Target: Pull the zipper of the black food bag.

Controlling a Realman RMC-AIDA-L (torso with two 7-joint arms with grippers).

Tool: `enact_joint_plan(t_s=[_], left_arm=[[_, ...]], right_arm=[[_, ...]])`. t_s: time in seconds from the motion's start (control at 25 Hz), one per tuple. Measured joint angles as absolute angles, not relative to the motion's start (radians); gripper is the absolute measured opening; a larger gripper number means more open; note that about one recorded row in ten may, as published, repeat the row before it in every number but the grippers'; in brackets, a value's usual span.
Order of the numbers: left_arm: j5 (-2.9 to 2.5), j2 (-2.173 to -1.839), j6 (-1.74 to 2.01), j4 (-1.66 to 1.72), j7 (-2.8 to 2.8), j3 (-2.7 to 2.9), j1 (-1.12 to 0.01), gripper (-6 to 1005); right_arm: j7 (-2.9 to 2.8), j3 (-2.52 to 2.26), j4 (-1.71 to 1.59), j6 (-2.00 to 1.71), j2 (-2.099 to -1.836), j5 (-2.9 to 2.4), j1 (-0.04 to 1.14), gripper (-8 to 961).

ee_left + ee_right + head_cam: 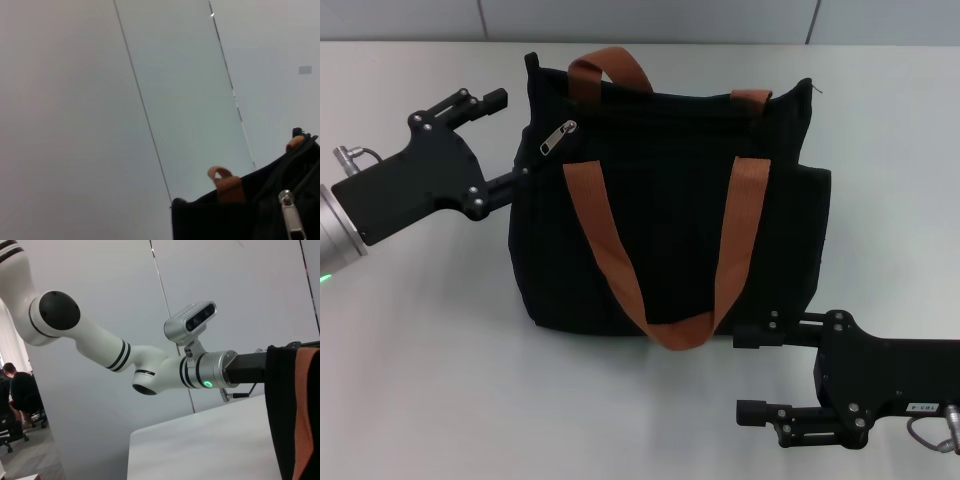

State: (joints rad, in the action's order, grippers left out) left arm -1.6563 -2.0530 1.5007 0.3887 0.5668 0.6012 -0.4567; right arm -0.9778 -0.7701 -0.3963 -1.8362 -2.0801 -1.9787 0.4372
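Note:
The black food bag (670, 220) stands upright on the white table, with one orange-brown handle rising above its top and the other hanging down its front. The silver zipper pull (557, 137) sits at the bag's upper left corner, on the top track. My left gripper (512, 135) is open beside that corner, its near finger touching the bag's left edge. The left wrist view shows the zipper pull (291, 216) and the bag's edge (220, 220) close by. My right gripper (750, 376) is open at the bag's near right corner, one finger by the handle loop. The bag's edge also shows in the right wrist view (281, 415).
The white table (420, 380) stretches around the bag. A grey panelled wall (650, 20) runs along the far edge. The right wrist view shows my left arm (150, 370) over the table (200, 445), and a seated person (20, 390) far off.

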Motion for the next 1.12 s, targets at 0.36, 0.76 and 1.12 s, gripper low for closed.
enact_joint_plan(t_s=[0.36, 0.76, 1.12], left_arm=[[-1.663, -2.052, 1.503, 0.39, 0.531, 0.633, -0.46, 656], [-1.665, -2.054, 1.508, 0.4, 0.524, 0.64, -0.459, 435], [-1.661, -2.054, 1.557, 0.402, 0.519, 0.634, -0.452, 40]], right_arm=[[-0.981, -0.77, -0.396, -1.837, -2.08, -1.978, 0.438, 723], [-0.982, -0.77, -0.396, -1.84, -2.08, -1.977, 0.442, 722], [-0.995, -0.768, -0.396, -1.864, -2.08, -1.976, 0.451, 723]])
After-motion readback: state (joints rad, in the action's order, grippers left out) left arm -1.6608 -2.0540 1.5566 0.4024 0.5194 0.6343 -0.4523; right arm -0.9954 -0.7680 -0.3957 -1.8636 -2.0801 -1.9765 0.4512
